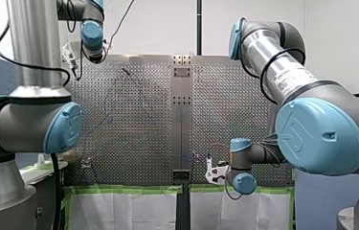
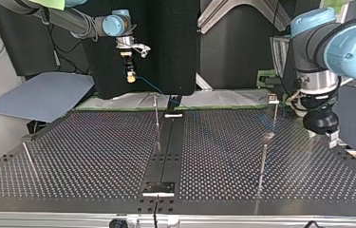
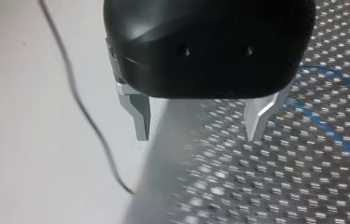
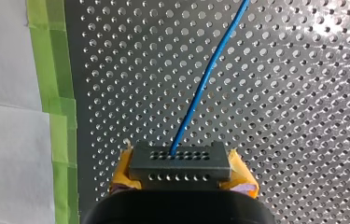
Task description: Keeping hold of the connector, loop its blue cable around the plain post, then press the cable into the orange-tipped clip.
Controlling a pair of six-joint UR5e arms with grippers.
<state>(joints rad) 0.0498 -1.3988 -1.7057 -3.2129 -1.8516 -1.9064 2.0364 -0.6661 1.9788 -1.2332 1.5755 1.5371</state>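
Poised at the far edge of the perforated metal worktop (image 2: 95, 152), my right arm's pincer (image 2: 130, 77) has its yellow pads (image 4: 122, 173) clamped on both ends of a dark grey, hole-studded connector block (image 4: 180, 164). The thin blue cable (image 4: 208, 74) leaves the block's face and runs straight ahead of the pincer, out over the worktop.

In the top view the slim metal post (image 2: 157, 121) nearest the connector stands beside the dark central strip (image 2: 173, 142). It is to the view's right of the connector and nearer the camera, and the cable drops away towards that same side. A second post (image 2: 262, 164) and a third post (image 2: 275, 114), the latter topped by a small pale fitting (image 2: 273, 99), stand well apart in the view's right half. Which post is the plain one, and whether that fitting is the orange-tipped clip, cannot be told.

My left arm's pincer (image 3: 199, 126), black with metal fingers (image 3: 140, 116) spread wide and empty, hovers at the worktop's edge near those further posts, with a stretch of blue cable lying beside it. The loop looks not yet begun. The right arm holds the connector and seems better placed to make it.
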